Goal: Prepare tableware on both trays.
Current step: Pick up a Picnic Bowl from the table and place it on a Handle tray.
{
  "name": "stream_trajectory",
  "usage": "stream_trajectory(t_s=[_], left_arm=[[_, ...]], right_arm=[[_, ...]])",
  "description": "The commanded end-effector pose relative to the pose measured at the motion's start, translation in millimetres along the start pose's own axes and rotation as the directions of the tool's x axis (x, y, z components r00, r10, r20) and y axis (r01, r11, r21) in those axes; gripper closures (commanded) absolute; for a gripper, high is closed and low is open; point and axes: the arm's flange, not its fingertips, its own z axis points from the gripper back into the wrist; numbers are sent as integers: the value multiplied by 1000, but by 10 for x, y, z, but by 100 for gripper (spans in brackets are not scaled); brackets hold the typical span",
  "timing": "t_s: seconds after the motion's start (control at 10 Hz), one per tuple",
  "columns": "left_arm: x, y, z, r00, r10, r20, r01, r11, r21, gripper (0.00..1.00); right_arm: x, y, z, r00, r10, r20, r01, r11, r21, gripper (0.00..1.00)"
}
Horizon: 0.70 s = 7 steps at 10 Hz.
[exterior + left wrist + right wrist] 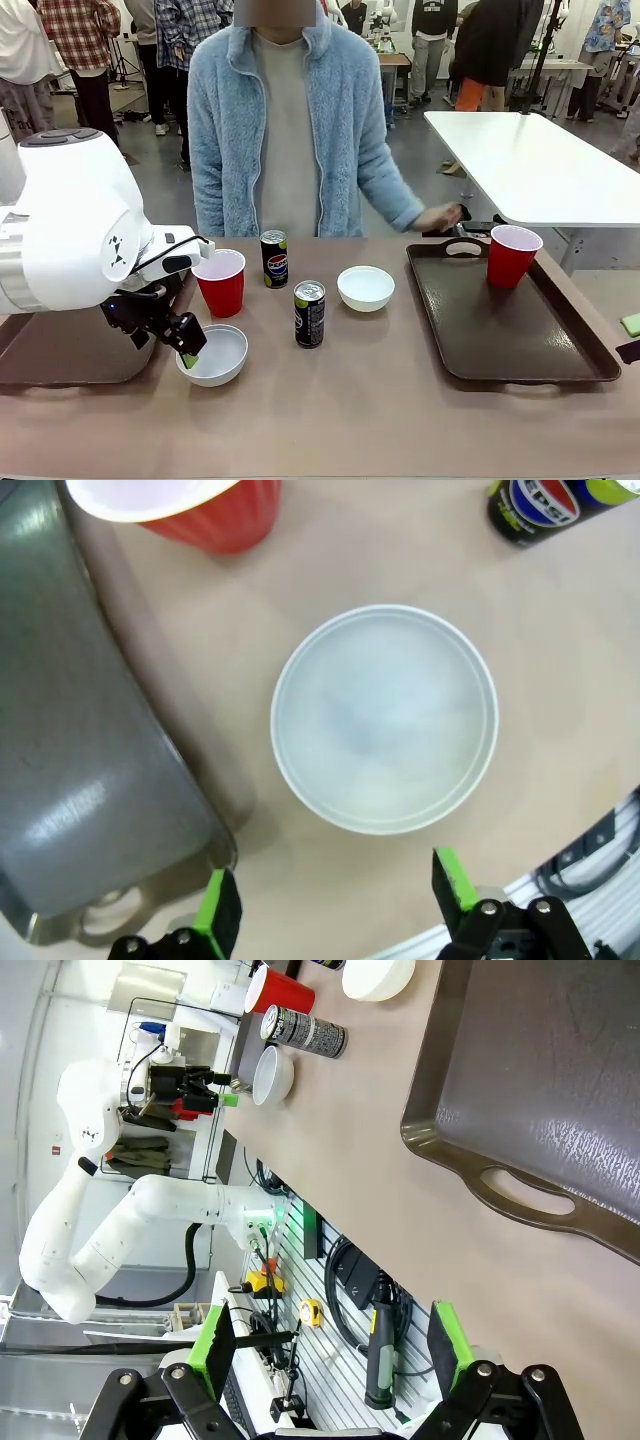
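L claw [332,890] wide open over bowl [385,720], tray [70,780] rim just beside it, cup [200,510] near. R claw [330,1345] wide open off worktop [380,1160] edge, by handle of 2nd tray [560,1080].

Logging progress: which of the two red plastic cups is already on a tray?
The red plastic cup on the right dark brown tray; the other red cup stands on bare table.

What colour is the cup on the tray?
The cup is red, white inside; the front view shows it best.
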Motion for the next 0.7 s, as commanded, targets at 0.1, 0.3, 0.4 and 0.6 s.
stream_trajectory(t_s=[0.1,0.3,0.4,0.6], left_arm=[[131,-36,-11,1000,30,-5,-30,1000,6,0],[375,-73,-76,999,45,-21,-44,999,22,0],[448,-78,-127,999,52,-16,-51,998,33,0],[632,-81,-228,997,79,-21,-78,996,41,0]], right_arm=[[0,-4,2,1000,5,8,-5,1000,15,0],[0,-4,2,1000,5,8,-5,1000,15,0],[0,-4,2,1000,5,8,-5,1000,15,0],[0,-4,2,1000,5,8,-5,1000,15,0]])
